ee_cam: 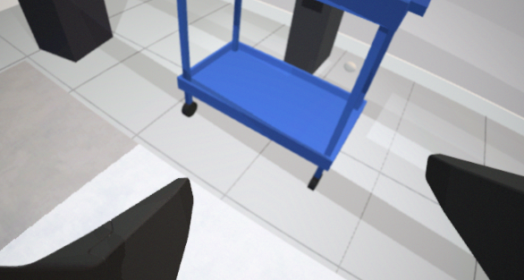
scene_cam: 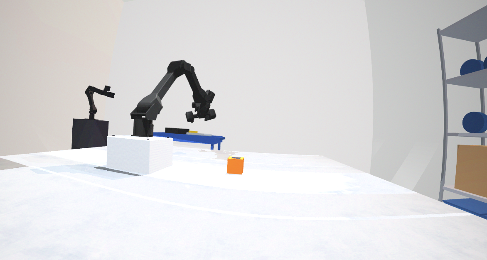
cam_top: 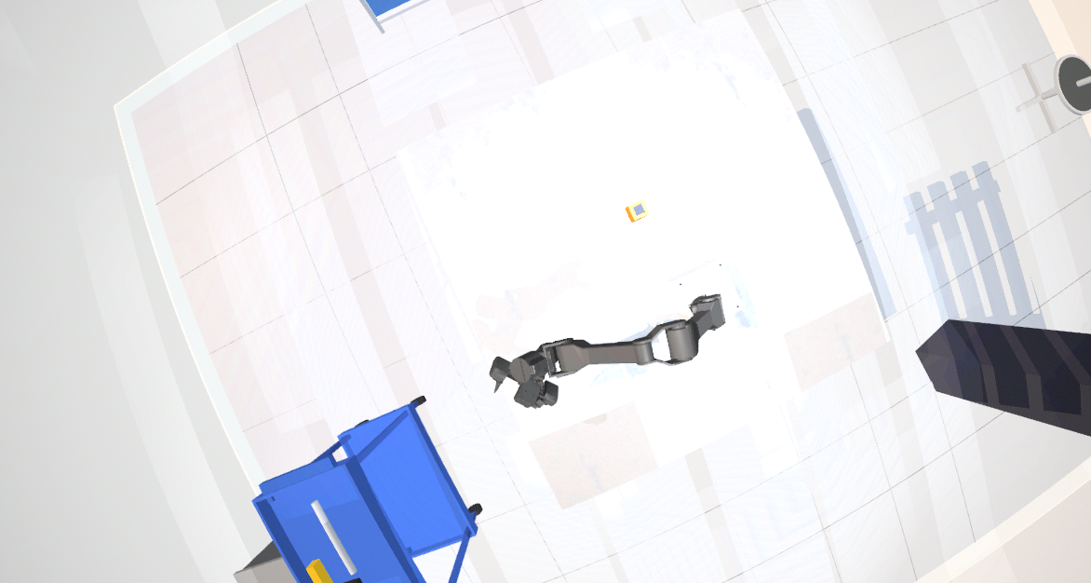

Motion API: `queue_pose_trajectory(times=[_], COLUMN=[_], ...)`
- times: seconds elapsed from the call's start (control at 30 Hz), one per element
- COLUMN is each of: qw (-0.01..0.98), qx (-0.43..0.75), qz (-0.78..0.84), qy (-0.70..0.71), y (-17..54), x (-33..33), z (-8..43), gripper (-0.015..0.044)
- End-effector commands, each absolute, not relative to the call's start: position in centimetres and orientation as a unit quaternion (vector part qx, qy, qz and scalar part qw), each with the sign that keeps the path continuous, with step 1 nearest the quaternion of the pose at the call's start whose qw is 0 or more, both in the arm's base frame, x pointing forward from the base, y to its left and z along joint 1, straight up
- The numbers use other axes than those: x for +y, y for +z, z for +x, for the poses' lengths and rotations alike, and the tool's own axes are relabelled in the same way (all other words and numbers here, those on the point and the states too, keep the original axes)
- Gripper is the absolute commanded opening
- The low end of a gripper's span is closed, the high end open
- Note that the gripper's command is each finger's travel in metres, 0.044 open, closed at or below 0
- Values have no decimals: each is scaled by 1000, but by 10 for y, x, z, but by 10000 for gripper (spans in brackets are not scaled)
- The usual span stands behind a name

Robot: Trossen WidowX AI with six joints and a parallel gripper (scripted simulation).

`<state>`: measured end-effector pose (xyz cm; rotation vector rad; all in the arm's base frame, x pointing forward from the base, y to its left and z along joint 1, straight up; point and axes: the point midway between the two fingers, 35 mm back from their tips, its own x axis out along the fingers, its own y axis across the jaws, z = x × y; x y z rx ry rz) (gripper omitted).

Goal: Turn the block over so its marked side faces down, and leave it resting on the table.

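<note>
It looked like a robotics lab: a blue wheeled metal cart [ee_cam: 273, 88], grey steel shelving [scene_cam: 463, 87], tiled floor [ee_cam: 134, 92].

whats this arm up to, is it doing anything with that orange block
Not yet. The orange block sits alone on the white table, its marked side facing up. The arm's claw hangs open and empty in the air, well away from the block, out near the table's edge. Its wrist camera looks over that edge at a blue cart on the floor, so the flip has not begun.
</note>
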<state>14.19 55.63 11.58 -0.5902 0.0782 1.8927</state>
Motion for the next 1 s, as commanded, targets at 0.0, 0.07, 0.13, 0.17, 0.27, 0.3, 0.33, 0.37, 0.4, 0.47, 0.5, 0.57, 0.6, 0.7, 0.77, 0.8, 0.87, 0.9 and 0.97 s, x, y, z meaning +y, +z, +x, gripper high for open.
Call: queue_pose_trajectory(times=[0.0,0.07,0.13,0.17,0.27,0.3,0.33,0.37,0.4,0.47,0.5,0.57,0.6,0.7,0.77,0.8,0.87,0.9,0.97], qw=[609,634,658,669,700,710,719,727,735,750,756,767,772,782,785,786,785,783,777], qx=[122,161,199,218,275,294,312,330,348,383,400,434,450,497,527,541,569,582,607], qz=[-247,-243,-238,-235,-223,-218,-212,-206,-200,-187,-180,-164,-155,-128,-108,-98,-77,-66,-43], qy=[744,716,686,670,620,602,584,565,546,506,486,443,421,353,306,282,233,209,159], y=[107,102,97,95,88,86,84,81,79,75,73,69,68,63,60,59,57,56,55], x=[519,500,479,468,431,418,405,391,377,348,333,302,286,238,205,188,155,138,105], z=[206,233,259,271,305,315,325,334,343,358,365,377,382,393,397,398,397,396,391], gripper=[440,440,440,440,440,440,440,440,440,440,440,440,440,440,440,440,440,440,440])
